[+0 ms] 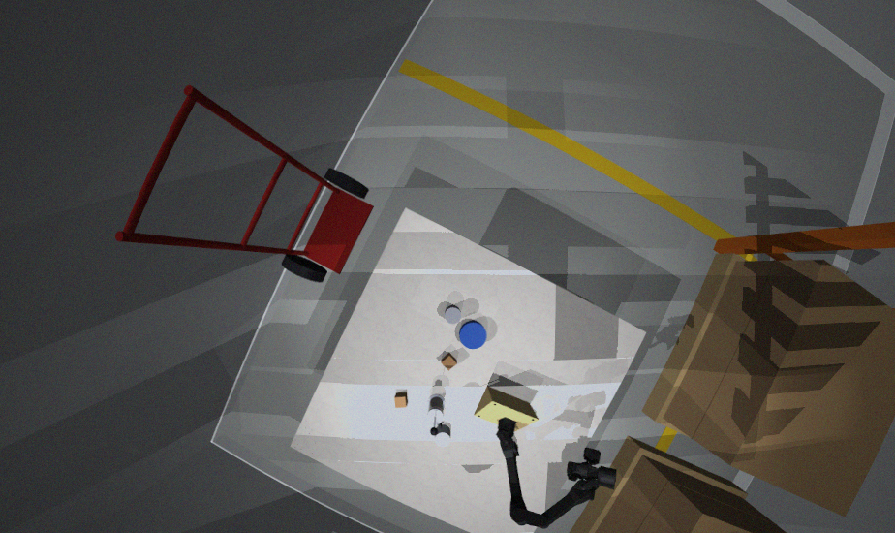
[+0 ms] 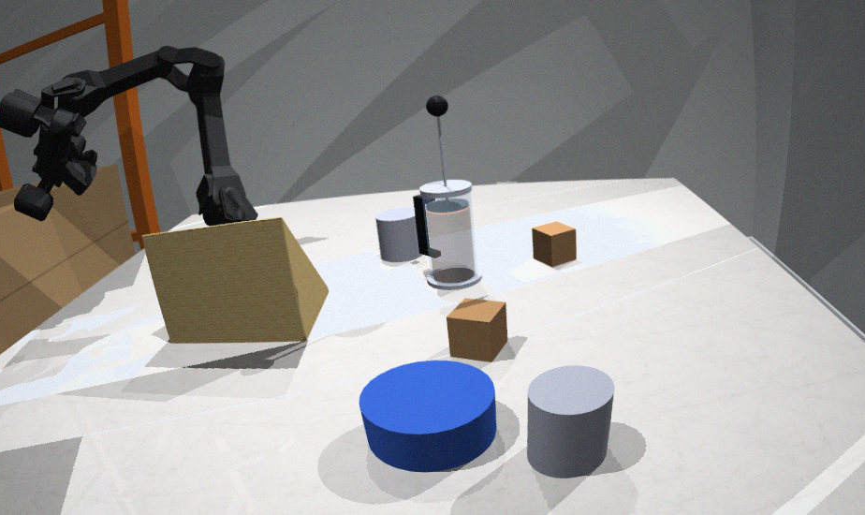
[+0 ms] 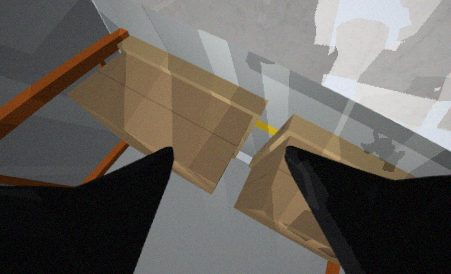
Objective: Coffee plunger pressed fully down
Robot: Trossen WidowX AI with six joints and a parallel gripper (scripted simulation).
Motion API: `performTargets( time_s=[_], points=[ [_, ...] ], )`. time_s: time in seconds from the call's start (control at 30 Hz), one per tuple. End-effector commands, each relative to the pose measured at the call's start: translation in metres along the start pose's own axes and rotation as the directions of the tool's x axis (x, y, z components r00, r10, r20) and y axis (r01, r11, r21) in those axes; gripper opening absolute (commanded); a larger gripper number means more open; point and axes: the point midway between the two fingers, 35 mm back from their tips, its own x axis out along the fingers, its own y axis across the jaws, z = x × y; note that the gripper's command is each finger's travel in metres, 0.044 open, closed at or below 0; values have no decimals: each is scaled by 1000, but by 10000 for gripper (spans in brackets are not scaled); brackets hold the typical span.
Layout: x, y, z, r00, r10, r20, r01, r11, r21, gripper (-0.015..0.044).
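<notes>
The coffee press [image 2: 451, 246] [image 1: 436, 391] stands upright on the pale table, a clear cylinder with a black handle. Its black plunger knob [image 2: 436, 105] [image 1: 433, 430] is high above the lid on a long thin rod [image 2: 441, 150]. The filter disc shows near the top inside the glass. My gripper [image 2: 57, 190] [image 3: 230, 152] is open, with nothing between its fingers. It hangs well to the side of the press, over the table's edge by the cardboard boxes, and touches nothing. The press is out of the wrist view.
A tan block [image 2: 225, 285] [image 1: 506, 411] stands between the arm's base and the exterior view. A grey cylinder [image 2: 395, 236] stands close beside the press. Two brown cubes [image 2: 477, 332] [image 2: 554, 243], a blue disc [image 2: 428, 400] and another grey cylinder [image 2: 570, 425] are nearby.
</notes>
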Motion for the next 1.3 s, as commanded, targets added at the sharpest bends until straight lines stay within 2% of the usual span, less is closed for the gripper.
performTargets(
  time_s=[0.0,0.17,0.3,0.47,0.63,0.83,0.97,1.13,1.27],
  points=[
    [-2,-1,-1,1000,-10,-4,10,1000,7,426],
    [-34,-22,-8,985,-156,-80,164,981,105,440],
    [-77,-49,-11,923,-357,-145,380,903,198,440],
    [-145,-81,-3,768,-610,-194,639,713,290,440],
    [-219,-105,22,551,-818,-163,806,472,358,440],
    [-306,-116,75,269,-963,-25,862,229,453,440],
    [-357,-111,120,99,-989,110,838,142,527,440],
    [-408,-92,186,-67,-942,330,791,151,593,440],
    [-438,-65,242,-162,-838,521,748,240,619,440]
  ],
)
